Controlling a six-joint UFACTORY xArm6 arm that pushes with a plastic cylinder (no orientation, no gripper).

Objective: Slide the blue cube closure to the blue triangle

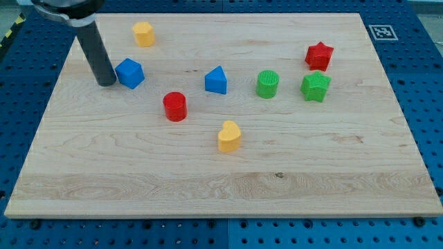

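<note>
The blue cube [130, 72] sits on the wooden board at the view's upper left. The blue triangle [216, 81] lies to its right, near the board's middle, with a gap between them. My tip [107, 83] rests on the board just left of the blue cube, close to or touching its left side. The dark rod rises from there toward the view's top left.
A red cylinder [175, 106] lies below and between the two blue blocks. A yellow block [143, 33] is at the top, a yellow heart [229, 136] in the middle, a green cylinder [267, 84], green star [315, 86] and red star [319, 56] on the right.
</note>
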